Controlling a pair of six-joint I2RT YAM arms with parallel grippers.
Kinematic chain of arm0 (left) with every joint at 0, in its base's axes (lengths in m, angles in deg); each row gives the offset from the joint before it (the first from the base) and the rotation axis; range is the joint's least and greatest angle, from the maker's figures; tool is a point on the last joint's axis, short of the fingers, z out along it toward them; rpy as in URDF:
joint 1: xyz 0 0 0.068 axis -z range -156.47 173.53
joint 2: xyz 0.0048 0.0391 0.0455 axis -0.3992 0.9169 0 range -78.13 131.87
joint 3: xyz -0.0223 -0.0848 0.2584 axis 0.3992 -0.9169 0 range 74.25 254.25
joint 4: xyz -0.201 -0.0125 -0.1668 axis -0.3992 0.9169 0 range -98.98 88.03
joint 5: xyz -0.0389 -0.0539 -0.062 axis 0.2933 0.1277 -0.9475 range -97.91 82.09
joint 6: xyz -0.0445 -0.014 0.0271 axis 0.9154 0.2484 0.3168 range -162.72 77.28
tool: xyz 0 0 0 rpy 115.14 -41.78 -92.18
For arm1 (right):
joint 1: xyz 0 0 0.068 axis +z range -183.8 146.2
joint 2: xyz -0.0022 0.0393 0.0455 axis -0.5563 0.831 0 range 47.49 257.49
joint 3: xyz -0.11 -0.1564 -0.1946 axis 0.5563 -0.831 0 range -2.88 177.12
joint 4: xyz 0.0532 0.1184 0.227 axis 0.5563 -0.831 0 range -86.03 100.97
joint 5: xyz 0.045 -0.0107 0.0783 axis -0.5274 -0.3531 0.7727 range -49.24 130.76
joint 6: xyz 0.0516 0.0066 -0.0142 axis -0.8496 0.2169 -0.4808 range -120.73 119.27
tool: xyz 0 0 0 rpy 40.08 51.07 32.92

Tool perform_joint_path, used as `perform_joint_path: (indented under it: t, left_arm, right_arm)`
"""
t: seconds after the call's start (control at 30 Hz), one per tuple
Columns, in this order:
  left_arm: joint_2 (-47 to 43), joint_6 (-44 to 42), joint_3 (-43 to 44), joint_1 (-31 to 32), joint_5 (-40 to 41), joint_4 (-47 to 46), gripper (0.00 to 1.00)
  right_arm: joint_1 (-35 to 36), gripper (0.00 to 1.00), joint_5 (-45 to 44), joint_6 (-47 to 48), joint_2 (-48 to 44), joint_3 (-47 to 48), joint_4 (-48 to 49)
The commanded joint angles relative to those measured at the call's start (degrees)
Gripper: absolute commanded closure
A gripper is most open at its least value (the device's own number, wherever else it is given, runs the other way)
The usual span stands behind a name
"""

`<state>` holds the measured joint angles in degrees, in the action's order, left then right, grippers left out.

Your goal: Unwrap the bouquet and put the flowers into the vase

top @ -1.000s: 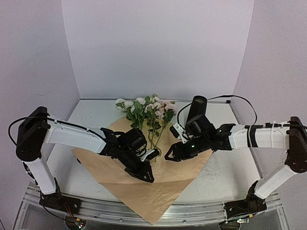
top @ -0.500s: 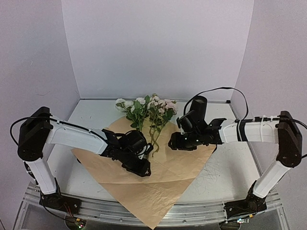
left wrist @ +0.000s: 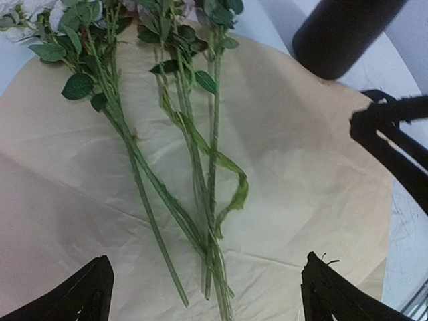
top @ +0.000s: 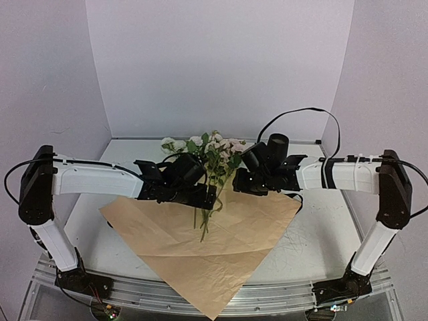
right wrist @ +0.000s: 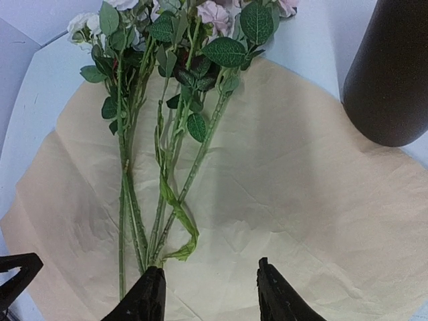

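The flowers [top: 212, 152] lie loose on a flat tan paper sheet [top: 200, 257], blooms toward the back and stems [left wrist: 200, 194] pointing forward. The black vase [top: 276, 148] stands upright at the back right, just behind my right arm. My left gripper [top: 202, 198] hovers over the stems with its jaws wide open; in the left wrist view the stem ends lie on the paper between its fingers [left wrist: 83, 294]. My right gripper [top: 239, 184] is open and empty just right of the stems, and its left finger [right wrist: 147, 294] is close to the stem ends. The vase [right wrist: 394, 73] is at the upper right of that view.
The paper sheet [right wrist: 301, 200] covers the middle of the white table [top: 321, 234], one corner hanging over the front rail. White walls close in the back and both sides. The two grippers are close together above the stems, and a black cable [top: 301, 117] loops over the right arm.
My left gripper opened wide and moved from the front of the paper back toward the flowers. The right gripper moved back and left, nearer the vase. The stems now lie free on the paper.
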<state>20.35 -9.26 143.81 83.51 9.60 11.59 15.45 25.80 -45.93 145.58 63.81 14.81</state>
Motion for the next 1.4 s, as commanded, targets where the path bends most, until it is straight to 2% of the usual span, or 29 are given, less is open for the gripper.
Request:
perform_joint_path:
  t: [0.0, 0.2, 0.43, 0.7, 0.83, 0.97, 1.23, 1.37]
  left_arm:
    - [1.97, 3.13, 4.75, -6.83, -0.34, -0.85, 0.0]
    - [3.51, -0.09, 8.69, -9.58, 3.2, -2.19, 0.0]
    - [-2.41, -5.17, 2.3, -10.51, 3.68, -11.98, 0.0]
    - [-7.05, -6.57, -2.37, -11.06, 6.52, -13.91, 0.01]
    - [-7.04, -8.42, -3.69, -11.46, 1.1, -15.73, 0.09]
    - [-2.43, -10.07, -0.05, -11.47, -4.69, -16.52, 0.18]
    - [9.66, -8.56, 9.49, -11.47, -5.19, -15.71, 0.31]
    - [16.03, -7.19, 15.76, -11.55, -6.8, -12.39, 0.34]
  right_arm:
    - [0.07, 0.53, -4.44, -2.14, 1.2, 3.41, -1.77]
    - [0.0, 0.57, -6.13, -3.23, 4.1, 7.02, -1.76]
    - [-1.71, 0.58, -4.3, -5.61, 10.81, 13.2, -1.87]
    - [-4.66, 0.61, -0.72, -5.36, 20.1, 20.95, -1.94]
    - [-5.89, 0.65, 0.36, -4.78, 21.26, 21.44, -2.0]
    - [-6.1, 0.66, -0.73, -3.34, 19.14, 19.35, -2.06]
    - [-6.1, 0.67, -2.89, -1.62, 12.16, 12.08, -1.87]
    - [-6.1, 0.66, -0.07, 0.61, 8.69, 8.18, 0.88]
